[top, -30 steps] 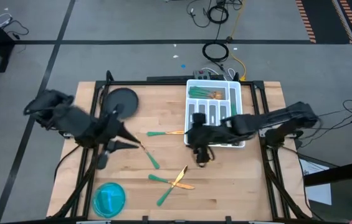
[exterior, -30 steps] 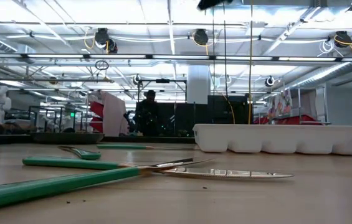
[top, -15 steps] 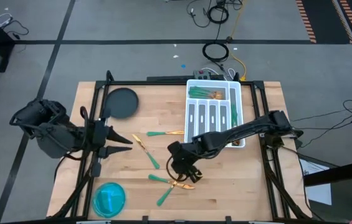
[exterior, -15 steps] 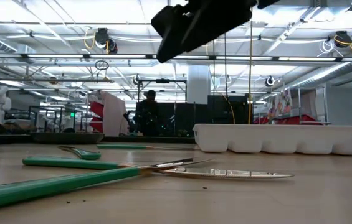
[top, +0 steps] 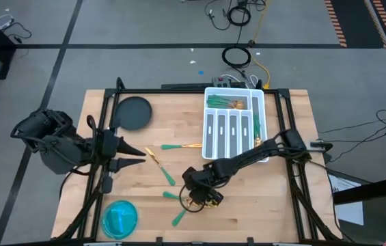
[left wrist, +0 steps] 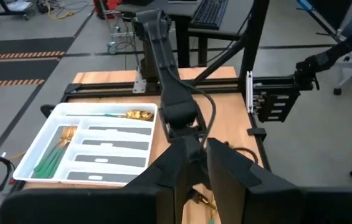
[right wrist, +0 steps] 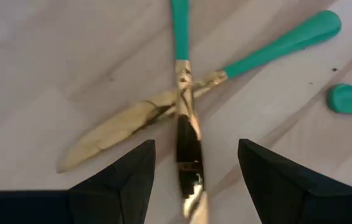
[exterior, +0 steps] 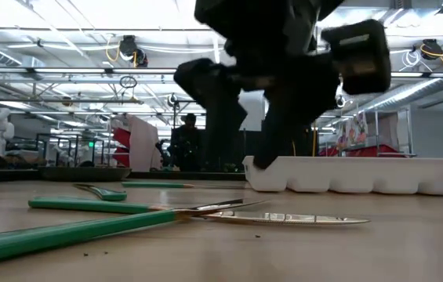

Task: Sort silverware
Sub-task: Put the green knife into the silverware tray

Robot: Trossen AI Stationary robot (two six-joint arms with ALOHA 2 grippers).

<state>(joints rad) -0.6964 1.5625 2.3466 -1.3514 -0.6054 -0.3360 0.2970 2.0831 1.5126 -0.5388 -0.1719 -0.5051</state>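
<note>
**Silverware crossed under right gripper, partly hidden**

Silverware (top: 179, 197) w/ teal handles and gold heads lies loose on the wooden table (top: 274, 205), center and lower center of the high view; more pieces sit in the white divided tray (top: 234, 124) at upper right. Right gripper (top: 201, 196) hangs low over two crossed pieces, covering most of them from above. Right wrist view shows its fingers (right wrist: 116, 180) apart, straddling a gold blade w/o touching it; piece types are hard to tell, one tip cut off by frame edge. Low view: dark gripper bulk fills upper center, blocking part of the tray. Left gripper (top: 136, 158) waits at center left above the table, fingers nearly together, nothing between them. Black plate (top: 133, 113) upper left, blue bowl (top: 120, 218) lower left.
</note>
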